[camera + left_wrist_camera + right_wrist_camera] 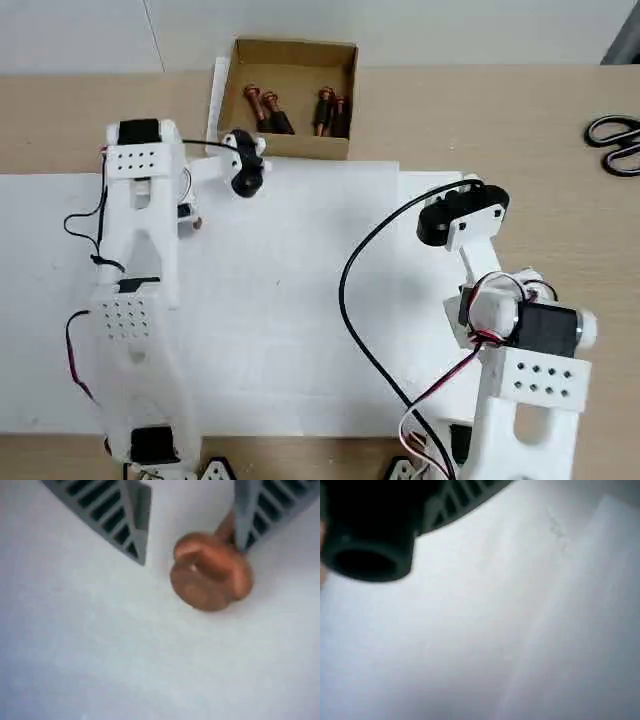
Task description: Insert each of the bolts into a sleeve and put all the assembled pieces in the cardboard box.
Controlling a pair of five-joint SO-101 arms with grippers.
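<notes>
My left hand (pixel 192 549) is open and low over the white paper (pixel 300 300). The bolt (pixel 210 575) lies on the paper between its two fingers. It is on its side, with the round head toward my wrist camera and the thin end going back under one finger. That finger touches the bolt, and the other finger is well apart from it. So the bolt is off to one side of the gap, not in the middle. From above, this spot is near the far left corner of the paper, not far from the cardboard box (pixel 235 100) at the far edge of the surface (pixel 520 120). My right hand (pixel 460 215) is up over the right side of the paper, well apart from the bolt. It looks closed on a black sleeve (pixel 370 555), and the open hole of the sleeve faces the wrist camera. The left hand is much nearer the bolt, so I think that hand should pinch it next, and the fingers should close across the thin part. Four finished pieces (pixel 265 108) lie in the box already, so I think this is the last pair. Scissors (pixel 615 140) lie at the right edge of the surface.
</notes>
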